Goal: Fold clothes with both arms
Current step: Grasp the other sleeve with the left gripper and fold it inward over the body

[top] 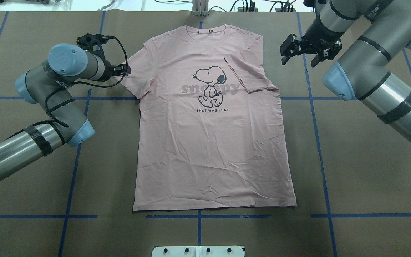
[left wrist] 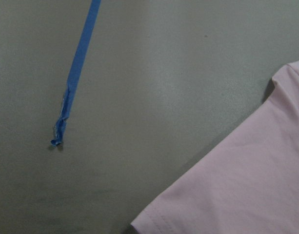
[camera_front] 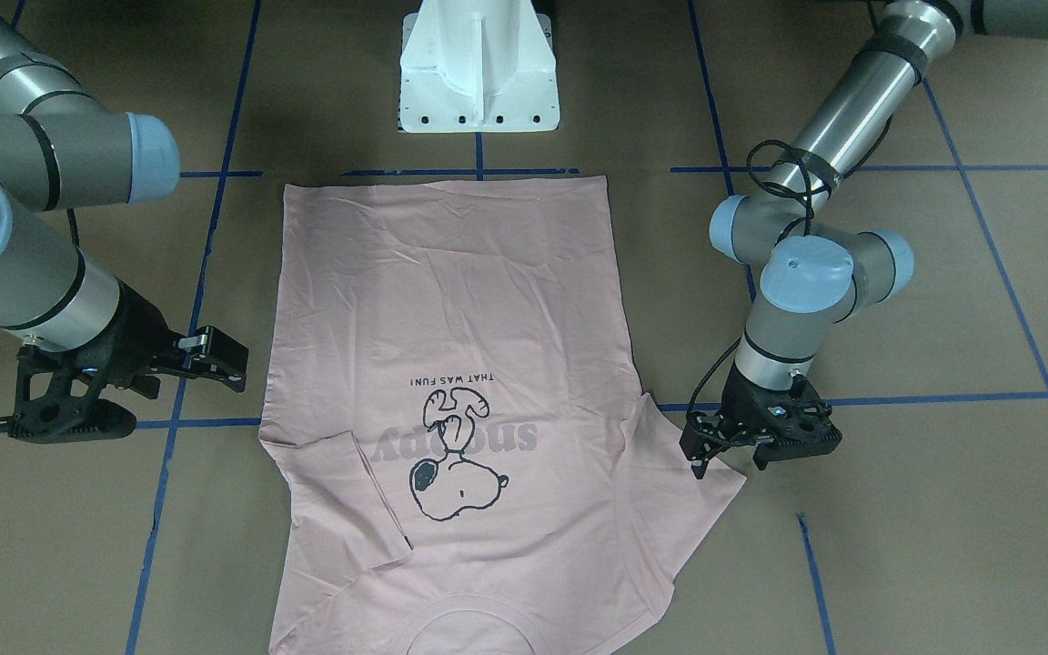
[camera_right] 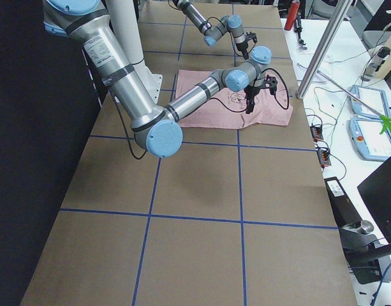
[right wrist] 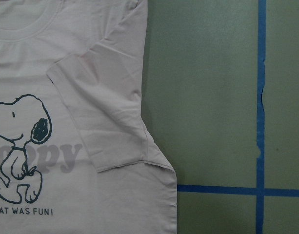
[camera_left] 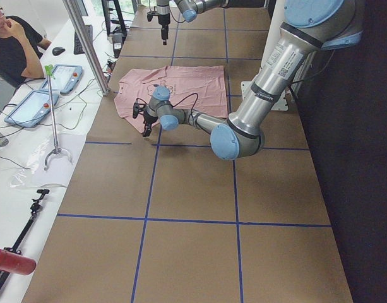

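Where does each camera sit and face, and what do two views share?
Front-facing: across table, facing robot; left arm, right arm, pedestal.
Overhead: behind robot, looking down; both arms.
Exterior left: left table end; left arm nearest.
Exterior right: right end; right arm nearest.
Left wrist: above spread sleeve; no robot body.
Right wrist: above folded sleeve; no robot body.
All share the T-shirt.
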Tool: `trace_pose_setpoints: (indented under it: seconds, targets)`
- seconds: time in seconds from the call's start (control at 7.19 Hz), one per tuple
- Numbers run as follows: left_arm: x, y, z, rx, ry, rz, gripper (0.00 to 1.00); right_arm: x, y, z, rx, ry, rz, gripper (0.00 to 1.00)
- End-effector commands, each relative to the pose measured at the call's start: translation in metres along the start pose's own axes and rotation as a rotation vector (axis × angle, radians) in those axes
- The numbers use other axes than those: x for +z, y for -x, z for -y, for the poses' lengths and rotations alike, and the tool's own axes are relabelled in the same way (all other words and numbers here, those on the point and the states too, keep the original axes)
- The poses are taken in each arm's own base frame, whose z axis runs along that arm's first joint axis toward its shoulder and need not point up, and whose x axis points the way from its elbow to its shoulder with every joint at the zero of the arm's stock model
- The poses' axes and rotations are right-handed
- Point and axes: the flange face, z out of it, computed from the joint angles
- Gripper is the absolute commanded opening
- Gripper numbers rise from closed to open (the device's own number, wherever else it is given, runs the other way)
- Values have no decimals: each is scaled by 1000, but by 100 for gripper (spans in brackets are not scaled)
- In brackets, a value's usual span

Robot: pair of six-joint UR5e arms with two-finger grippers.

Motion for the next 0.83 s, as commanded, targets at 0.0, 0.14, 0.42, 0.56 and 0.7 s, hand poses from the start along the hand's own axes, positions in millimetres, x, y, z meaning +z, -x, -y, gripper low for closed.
trace_pose_setpoints:
  seconds: [0.0, 0.14, 0.42, 0.56, 0.7]
  targets:
    - [0, -1, 1, 0, -5, 1, 58, 3, 0, 0, 1, 3, -3, 100]
    - [-1, -3, 3, 0, -6, 0, 34, 3, 0, 0, 1, 3, -3, 100]
    - [-2, -6, 5, 1, -9, -4, 0, 5, -4, -1, 4, 5, -6, 100]
    - [-5, -8, 9, -3, -14, -7, 0, 7, -9, -3, 7, 8, -8, 100]
    - [-15, -18, 23, -11, -27, -19, 0, 10, -12, -4, 10, 10, -11, 100]
